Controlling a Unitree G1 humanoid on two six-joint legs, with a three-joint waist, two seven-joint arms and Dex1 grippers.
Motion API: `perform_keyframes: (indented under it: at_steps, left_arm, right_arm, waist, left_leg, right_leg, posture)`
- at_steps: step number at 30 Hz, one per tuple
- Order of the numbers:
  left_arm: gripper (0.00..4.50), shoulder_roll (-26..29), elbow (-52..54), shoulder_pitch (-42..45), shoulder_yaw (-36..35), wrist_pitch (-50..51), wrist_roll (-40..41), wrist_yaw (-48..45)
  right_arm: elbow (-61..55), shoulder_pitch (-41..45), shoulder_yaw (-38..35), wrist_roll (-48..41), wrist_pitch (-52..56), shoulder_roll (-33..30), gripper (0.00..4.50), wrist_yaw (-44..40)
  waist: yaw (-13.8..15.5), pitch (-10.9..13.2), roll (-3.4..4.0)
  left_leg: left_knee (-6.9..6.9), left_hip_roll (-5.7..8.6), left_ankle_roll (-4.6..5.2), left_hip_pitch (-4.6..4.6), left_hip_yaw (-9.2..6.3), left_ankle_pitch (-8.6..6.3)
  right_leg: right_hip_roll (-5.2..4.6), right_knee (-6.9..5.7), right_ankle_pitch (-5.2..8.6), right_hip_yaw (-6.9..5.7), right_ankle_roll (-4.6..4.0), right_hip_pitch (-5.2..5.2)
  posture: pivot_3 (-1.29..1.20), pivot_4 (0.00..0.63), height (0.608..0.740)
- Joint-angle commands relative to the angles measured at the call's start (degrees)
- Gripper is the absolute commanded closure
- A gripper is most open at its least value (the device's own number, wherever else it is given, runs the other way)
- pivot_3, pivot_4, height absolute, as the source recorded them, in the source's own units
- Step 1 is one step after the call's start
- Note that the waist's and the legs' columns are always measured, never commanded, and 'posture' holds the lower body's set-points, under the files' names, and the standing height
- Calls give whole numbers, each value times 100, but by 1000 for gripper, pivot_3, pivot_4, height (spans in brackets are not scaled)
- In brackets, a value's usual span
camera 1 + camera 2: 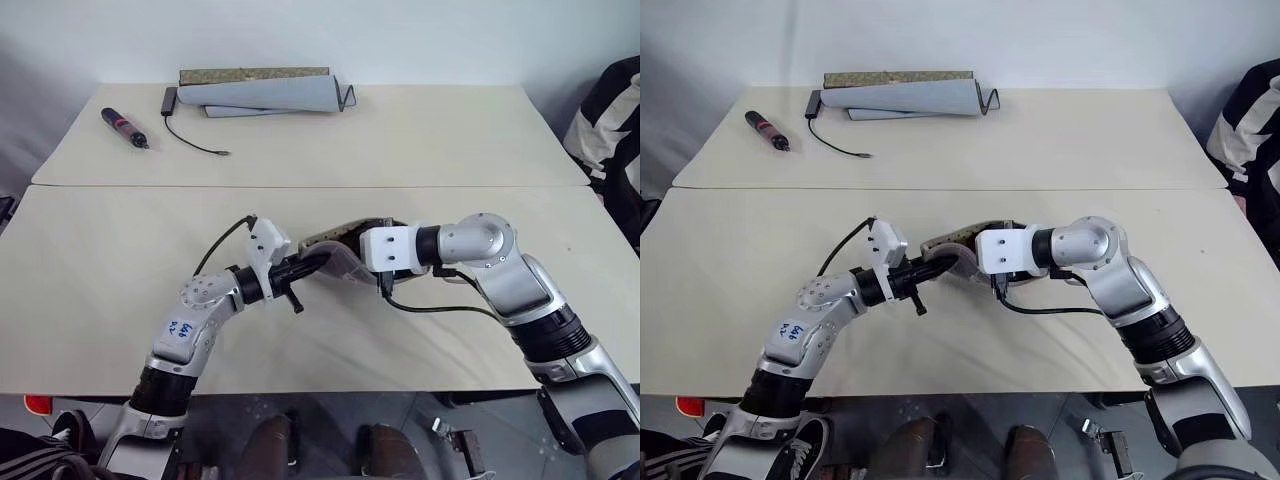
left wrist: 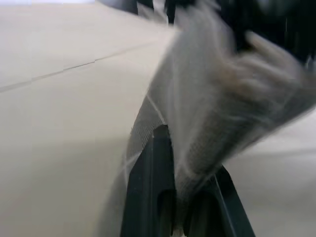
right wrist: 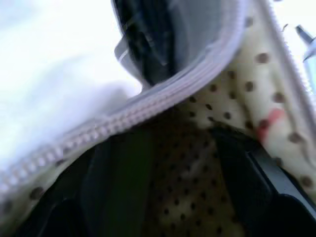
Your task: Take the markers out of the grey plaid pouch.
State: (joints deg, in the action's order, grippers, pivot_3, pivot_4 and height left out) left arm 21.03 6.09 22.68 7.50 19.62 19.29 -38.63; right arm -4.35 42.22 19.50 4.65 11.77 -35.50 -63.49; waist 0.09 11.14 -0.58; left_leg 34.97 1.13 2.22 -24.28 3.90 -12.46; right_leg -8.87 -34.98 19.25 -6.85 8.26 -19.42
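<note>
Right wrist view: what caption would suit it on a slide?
Open right gripper reaching into the unzipped grey plaid pouch, dotted lining around its black fingers.

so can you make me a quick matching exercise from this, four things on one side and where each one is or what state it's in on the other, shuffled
Things:
1. left gripper
2. right gripper
3. black-and-red pen-like tool
4. rolled grey mat

Places or states:
a. lying at the far left of the far table
b. shut on the grey plaid pouch
c. fingers apart inside the pouch's spotted lining
d. lying at the back middle of the far table

Pairs: 1-b, 2-c, 3-a, 4-d
</note>
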Motion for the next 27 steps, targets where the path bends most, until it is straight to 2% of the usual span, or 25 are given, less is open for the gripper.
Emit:
perform_keyframes:
  at_steps: [1,5,9,11,14,17,24,27]
  left_arm:
    - [4500,88,85,-116,197,-407,-298,-204]
    - [4500,81,83,-78,196,-743,-408,-308]
    - [4500,101,265,-120,214,-1198,-394,-616]
    - [4500,170,274,-114,370,-1485,-635,-718]
    - [4500,252,185,-101,529,-1683,-939,-724]
    - [4500,104,-3,-34,275,-1501,-838,-443]
    - [4500,-307,-107,93,-479,-652,18,-96]
    - [4500,-258,-82,109,-420,-542,-87,-156]
  right_arm:
    - [-173,55,-108,200,390,-205,1176,82]
    - [-261,-46,-77,149,926,-245,1176,39]
    - [-118,44,57,369,1086,-330,1176,67]
    - [-29,30,112,425,1056,-289,1176,103]
    - [-97,30,25,264,1314,-118,1176,152]
    - [-378,67,-179,-69,1640,-3,1176,82]
    - [-612,-91,-194,-114,714,-461,1176,-163]
    - [-597,-35,-182,-93,330,-493,1176,-109]
  waist:
    - [2,0,0]
    - [1,0,0]
    - [-4,0,0]
    - [-7,0,0]
    - [-9,0,0]
    - [-8,0,0]
    - [15,1,-1]
    - [3,1,-1]
  left_leg:
    - [0,-1,-2,0,0,-2]
    - [1,0,0,-1,3,-5]
    - [0,-2,-2,-1,6,-6]
    - [0,-1,-2,-1,7,-6]
    - [0,-2,-2,-1,8,-6]
    - [0,-3,-1,-1,8,-6]
    - [5,-2,5,-5,5,-9]
    - [8,-2,9,-5,6,-11]
  right_leg:
    - [0,1,0,0,0,0]
    - [-1,6,0,2,0,-4]
    - [0,4,0,3,0,-7]
    - [0,4,0,3,0,-7]
    - [0,4,0,3,0,-8]
    - [1,0,0,4,0,-7]
    - [-1,0,0,1,0,-6]
    - [0,-1,0,1,0,-5]
  posture:
    - [0,150,740]
    - [0,150,740]
    - [0,150,740]
    - [0,150,740]
    - [0,150,740]
    - [0,150,740]
    - [0,150,740]
    - [0,150,740]
